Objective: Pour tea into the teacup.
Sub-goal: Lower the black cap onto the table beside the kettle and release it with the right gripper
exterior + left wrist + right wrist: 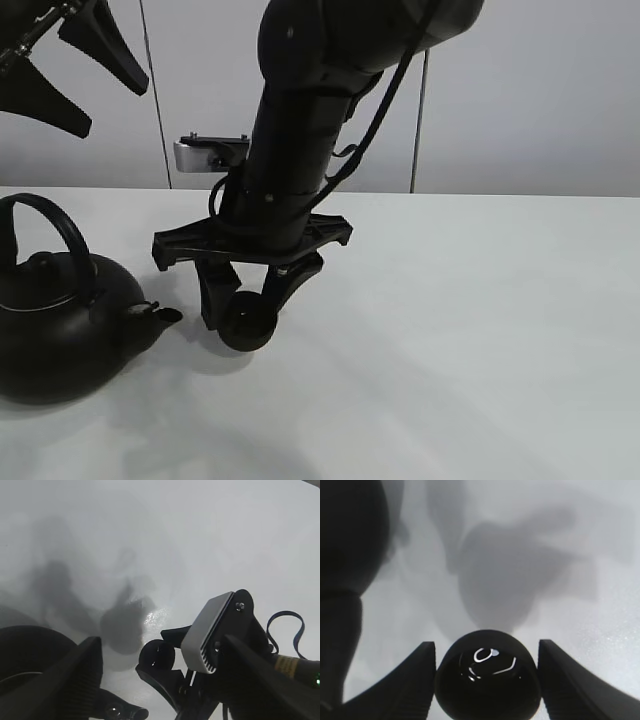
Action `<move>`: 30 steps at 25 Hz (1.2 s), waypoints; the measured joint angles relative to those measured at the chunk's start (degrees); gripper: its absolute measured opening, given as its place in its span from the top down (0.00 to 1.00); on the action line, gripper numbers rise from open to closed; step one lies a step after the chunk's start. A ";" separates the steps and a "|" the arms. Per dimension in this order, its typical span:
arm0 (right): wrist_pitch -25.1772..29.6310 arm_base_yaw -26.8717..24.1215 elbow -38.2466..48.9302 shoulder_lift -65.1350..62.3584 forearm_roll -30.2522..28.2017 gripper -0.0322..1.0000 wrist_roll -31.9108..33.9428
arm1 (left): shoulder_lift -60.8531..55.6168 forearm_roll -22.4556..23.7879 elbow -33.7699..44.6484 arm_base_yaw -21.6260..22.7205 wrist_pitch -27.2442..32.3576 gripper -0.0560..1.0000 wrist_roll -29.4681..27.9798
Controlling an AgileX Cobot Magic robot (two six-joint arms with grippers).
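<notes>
Right hand (242, 318): was clenched on the teacup (245, 332), one finger on either side.
Teacup: sat low at the tabletop (480, 330), just beside the teapot (60, 340) spout.
Left hand (118, 108): hung raised, released, fingers spread.

Lit brightly and evenly from above in the high view, washing the white bench (480, 330) pale and dropping soft grey shadows under the teapot (60, 340) and the right claw (243, 318). Renders black parts as near silhouettes, with little surface detail. Looks dimmer and greyer from the left wrist, with smeared overlapping shadows, one small patch of glare (155, 615) and the left claw (162, 642) blurred up close. From the right wrist, shows broad soft-edged shadows beyond the teacup (487, 680), thin white reflections curling inside it, and faint grain on the bench.
</notes>
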 joint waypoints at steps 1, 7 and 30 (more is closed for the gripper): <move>-0.03 0.00 0.00 0.32 0.00 0.58 0.00 | 0.00 0.00 0.00 0.00 0.00 0.49 0.00; -1.06 -0.05 -1.15 0.57 0.00 0.58 0.60 | 0.00 0.00 0.00 0.00 0.00 0.49 0.00; 1.68 -0.05 -4.00 4.06 -1.10 0.58 3.10 | 0.00 0.00 0.00 0.00 0.00 0.49 0.00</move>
